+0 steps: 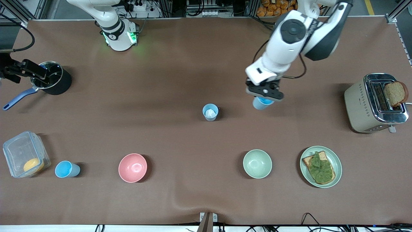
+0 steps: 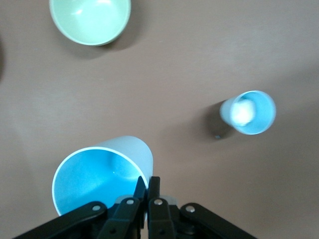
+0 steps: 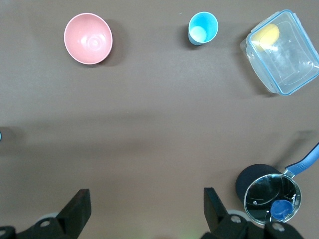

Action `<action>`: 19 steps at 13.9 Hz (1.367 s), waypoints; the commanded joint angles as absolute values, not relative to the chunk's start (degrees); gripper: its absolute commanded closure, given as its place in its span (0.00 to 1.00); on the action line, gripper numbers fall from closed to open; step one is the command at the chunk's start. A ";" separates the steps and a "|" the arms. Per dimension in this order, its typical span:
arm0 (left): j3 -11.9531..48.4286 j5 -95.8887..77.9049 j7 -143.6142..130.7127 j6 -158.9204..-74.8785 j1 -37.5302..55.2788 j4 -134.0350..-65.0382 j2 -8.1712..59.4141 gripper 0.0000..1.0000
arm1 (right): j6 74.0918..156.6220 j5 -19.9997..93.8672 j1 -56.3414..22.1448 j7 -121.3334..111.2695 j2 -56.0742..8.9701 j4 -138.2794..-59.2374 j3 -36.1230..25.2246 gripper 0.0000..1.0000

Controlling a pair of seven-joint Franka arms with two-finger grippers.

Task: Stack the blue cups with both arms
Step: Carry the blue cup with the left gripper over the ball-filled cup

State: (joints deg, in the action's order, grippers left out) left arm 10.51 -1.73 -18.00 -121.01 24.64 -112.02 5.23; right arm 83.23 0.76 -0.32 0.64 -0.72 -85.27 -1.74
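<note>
Left gripper [image 2: 148, 185] pinching a blue cup [image 2: 102, 179] by its rim; right gripper [image 3: 144, 206] waiting open.
I'm carrying it toward the middle cup [image 1: 210, 112]: light, thin, slippery plastic.

Robot lab set up as mock kitchen: brown-covered surface [image 1: 193, 64], aluminium frame [image 1: 19, 9], power strips [image 1: 141, 5], loose cables [image 1: 309, 219]; toaster [image 1: 375, 103], pot [image 1: 53, 77], bowls as props.

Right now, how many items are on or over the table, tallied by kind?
Blue cups: 3, one held in the left tool, one mid-table, one beside the container
Bowls: 2, pink and pale green
Plate with toast and lettuce: 1
Toaster: 1
Saucepan: 1
Clear container: 1
Total: 9
</note>
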 commanded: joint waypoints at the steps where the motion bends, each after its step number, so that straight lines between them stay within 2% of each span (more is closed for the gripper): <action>1: 4.78 -2.90 -21.16 -110.52 32.13 -93.14 16.49 1.00 | 83.50 0.97 0.79 0.00 0.27 -86.13 -0.97 0.00; 3: -5.23 -5.08 -26.43 -104.79 42.67 -84.67 22.73 1.00 | 83.50 0.79 0.79 0.00 0.26 -86.05 -0.97 0.00; 4: -6.23 -5.97 -28.63 -104.94 44.19 -83.51 24.59 1.00 | 83.41 0.79 0.79 0.00 0.26 -85.70 -0.97 0.00; 8: -6.41 -9.83 -31.62 -111.17 45.08 -82.10 28.73 1.00 | 83.50 0.88 1.05 0.00 -0.35 -85.52 -0.97 0.00; 13: -6.33 -10.37 -38.57 -115.65 50.53 -80.42 32.78 1.00 | 83.50 1.14 1.14 0.00 -0.53 -85.52 -1.05 0.00; 19: -6.24 -10.37 -38.32 -116.89 50.36 -80.42 34.89 1.00 | 84.11 1.14 0.62 0.17 -0.97 -85.87 -0.97 0.00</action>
